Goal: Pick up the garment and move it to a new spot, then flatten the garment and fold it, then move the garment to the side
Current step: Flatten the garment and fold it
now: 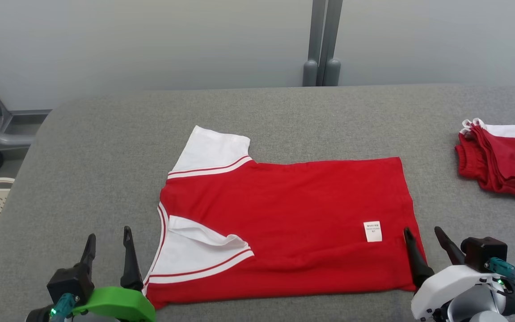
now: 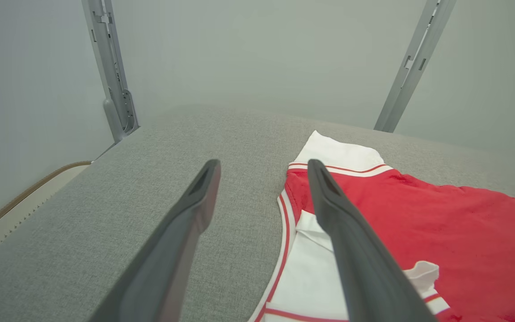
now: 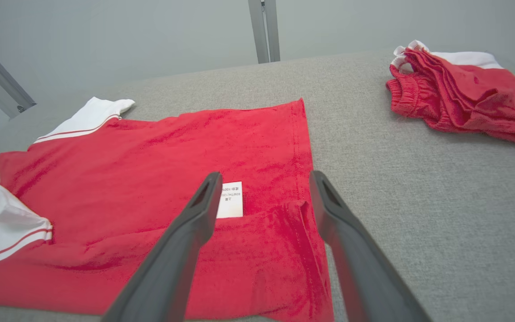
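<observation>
Garment (image 1: 293, 210), red with white sleeves, lay flat in the middle of the grey table (image 1: 105, 134), and the print on its white tag (image 1: 372, 231) was too small to read. My left gripper (image 1: 108, 235) stood wide open and empty just left of the collar. My right gripper (image 1: 421, 230), equally spread, held nothing at the near right hem.

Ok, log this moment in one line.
shirt: spread on table, near sleeve folded in; left tool: open, by collar; right tool: open, at hem; red pile: far right
</observation>
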### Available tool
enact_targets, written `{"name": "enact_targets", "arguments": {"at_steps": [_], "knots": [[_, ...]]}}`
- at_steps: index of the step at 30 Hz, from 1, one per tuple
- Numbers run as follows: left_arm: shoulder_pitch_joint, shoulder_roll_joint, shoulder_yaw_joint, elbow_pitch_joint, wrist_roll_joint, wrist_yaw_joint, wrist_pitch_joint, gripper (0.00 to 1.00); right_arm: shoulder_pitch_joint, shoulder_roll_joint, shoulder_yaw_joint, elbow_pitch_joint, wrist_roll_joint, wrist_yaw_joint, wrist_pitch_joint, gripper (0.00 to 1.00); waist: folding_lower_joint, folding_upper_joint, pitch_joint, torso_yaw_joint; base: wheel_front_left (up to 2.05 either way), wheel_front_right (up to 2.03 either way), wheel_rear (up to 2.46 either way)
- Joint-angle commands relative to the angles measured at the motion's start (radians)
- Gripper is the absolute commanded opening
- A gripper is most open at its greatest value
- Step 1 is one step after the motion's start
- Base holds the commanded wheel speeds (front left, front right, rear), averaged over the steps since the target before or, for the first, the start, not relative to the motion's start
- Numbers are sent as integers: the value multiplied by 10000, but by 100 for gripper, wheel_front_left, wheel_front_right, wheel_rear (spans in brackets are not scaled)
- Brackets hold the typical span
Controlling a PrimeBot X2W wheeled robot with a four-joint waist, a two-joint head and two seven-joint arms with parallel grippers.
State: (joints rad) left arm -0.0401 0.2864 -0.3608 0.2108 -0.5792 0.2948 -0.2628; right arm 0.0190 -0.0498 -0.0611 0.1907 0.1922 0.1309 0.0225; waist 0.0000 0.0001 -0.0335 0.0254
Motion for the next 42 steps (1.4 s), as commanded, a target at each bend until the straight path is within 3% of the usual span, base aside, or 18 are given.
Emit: {"name": "enact_targets", "arguments": {"at_steps": [1, 11, 28, 39, 42], "knots": [[347, -112, 135, -24, 240, -160, -13, 100, 3, -24, 69, 45, 74, -4, -330, 100, 0, -1, -154, -1, 0, 0, 0], [805, -125, 560, -44, 1962, -853, -18, 100, -598, -20, 324, 464, -91, -4, -1412, 100, 0, -1, -548, -59, 0, 0, 0], [1247, -434, 961, -71, 2274, -1351, -11, 100, -698, -20, 435, 568, -45, -4, -1427, 100, 0, -1, -609, 58, 0, 0, 0], [1015, -475, 884, -30, 2335, -1303, 21, 100, -912, -18, 457, 428, -80, -4, -1202, 100, 0, -1, -430, 29, 0, 0, 0], [786, -473, 807, 41, 2199, -1309, 588, 100, -1172, -20, 494, 322, -195, -4, -853, 100, 0, -1, -287, 14, 0, 0, 0]]}}
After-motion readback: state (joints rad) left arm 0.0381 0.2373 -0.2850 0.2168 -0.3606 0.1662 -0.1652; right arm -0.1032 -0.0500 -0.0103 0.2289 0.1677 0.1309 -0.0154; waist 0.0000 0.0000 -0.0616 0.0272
